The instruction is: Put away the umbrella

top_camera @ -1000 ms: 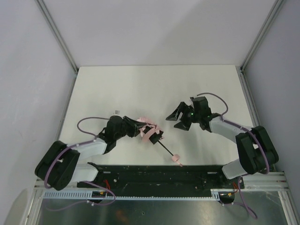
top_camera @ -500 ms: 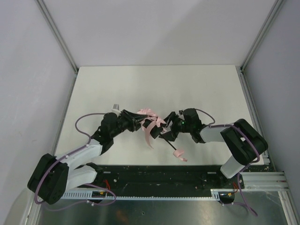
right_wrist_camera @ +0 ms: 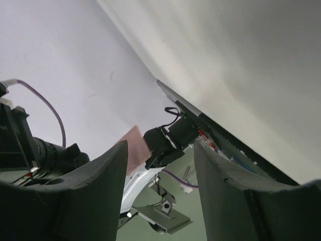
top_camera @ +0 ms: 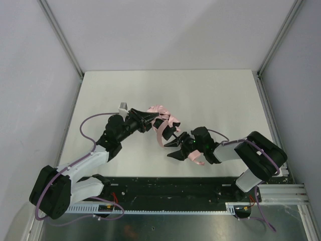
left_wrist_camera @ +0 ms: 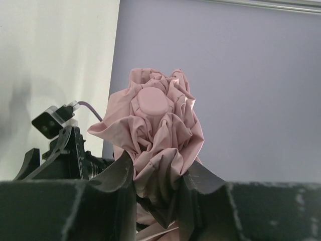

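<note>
Left fingers (left_wrist_camera: 122, 178) clamped on the bunched pink canopy of the umbrella (top_camera: 159, 111), near mid-bench (top_camera: 210, 95), between both arms. Right fingers (right_wrist_camera: 98, 188) spread apart, nothing between them, close beside the umbrella's handle end; whether they touch is unclear from above.

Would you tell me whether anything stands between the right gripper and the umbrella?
Nothing visible does. The right gripper, jaws open and empty, sits right beside the umbrella, which the left gripper clamps by its bunched canopy.
</note>
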Controlling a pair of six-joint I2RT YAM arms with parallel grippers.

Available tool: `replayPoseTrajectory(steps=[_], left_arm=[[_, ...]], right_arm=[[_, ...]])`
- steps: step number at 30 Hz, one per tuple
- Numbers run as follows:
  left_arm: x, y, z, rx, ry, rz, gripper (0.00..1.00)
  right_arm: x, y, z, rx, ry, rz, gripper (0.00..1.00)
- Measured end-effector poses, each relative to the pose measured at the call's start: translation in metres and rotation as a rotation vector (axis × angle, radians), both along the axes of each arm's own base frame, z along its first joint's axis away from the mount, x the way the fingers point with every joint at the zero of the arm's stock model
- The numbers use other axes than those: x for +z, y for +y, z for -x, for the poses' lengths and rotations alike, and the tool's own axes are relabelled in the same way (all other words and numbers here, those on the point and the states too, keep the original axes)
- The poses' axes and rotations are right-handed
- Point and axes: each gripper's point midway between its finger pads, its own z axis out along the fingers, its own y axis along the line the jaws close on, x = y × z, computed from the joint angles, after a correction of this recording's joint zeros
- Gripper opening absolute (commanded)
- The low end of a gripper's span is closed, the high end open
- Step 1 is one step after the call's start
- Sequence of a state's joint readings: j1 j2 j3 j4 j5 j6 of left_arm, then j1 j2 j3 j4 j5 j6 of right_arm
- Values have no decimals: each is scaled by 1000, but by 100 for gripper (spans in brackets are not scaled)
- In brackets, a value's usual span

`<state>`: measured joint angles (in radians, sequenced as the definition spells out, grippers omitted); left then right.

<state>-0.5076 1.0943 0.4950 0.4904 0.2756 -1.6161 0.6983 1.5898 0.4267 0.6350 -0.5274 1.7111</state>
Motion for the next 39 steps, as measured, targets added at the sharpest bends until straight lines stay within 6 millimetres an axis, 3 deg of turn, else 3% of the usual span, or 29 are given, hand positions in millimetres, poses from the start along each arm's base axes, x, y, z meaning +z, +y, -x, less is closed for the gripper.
replayPoseTrajectory(steps=[11, 13, 16, 17, 23, 26, 29, 33, 35, 39], left_arm=[[3, 0, 0, 0, -4, 11, 0], [4, 0, 0, 1, -6, 13, 0], [8, 1, 1, 1, -13, 20, 0], [9, 1, 2, 1, -14, 25, 0], [18, 1, 7, -12, -26, 44, 0], [20, 1, 14, -37, -33, 48, 0], [10, -1, 25, -77, -17, 25, 0], [-22, -4, 37, -129, 43, -40, 0], [-39, -3, 40, -138, 67, -85, 0], [-58, 0, 40, -137, 79, -175, 0]], right_arm=[[31, 23, 6, -38, 8, -107, 56], [37, 26, 6, -49, 10, -130, 46], [46, 31, 3, -68, 7, -173, 13], [48, 32, 2, -75, 7, -187, 6], [50, 34, -11, -116, -24, -221, 0], [57, 27, -30, -138, -126, -241, 0], [73, 16, -64, -160, -282, -260, 0], [113, 14, -111, -104, -548, -322, 0], [126, 17, -117, -42, -640, -353, 0], [114, 21, -114, 59, -681, -349, 0]])
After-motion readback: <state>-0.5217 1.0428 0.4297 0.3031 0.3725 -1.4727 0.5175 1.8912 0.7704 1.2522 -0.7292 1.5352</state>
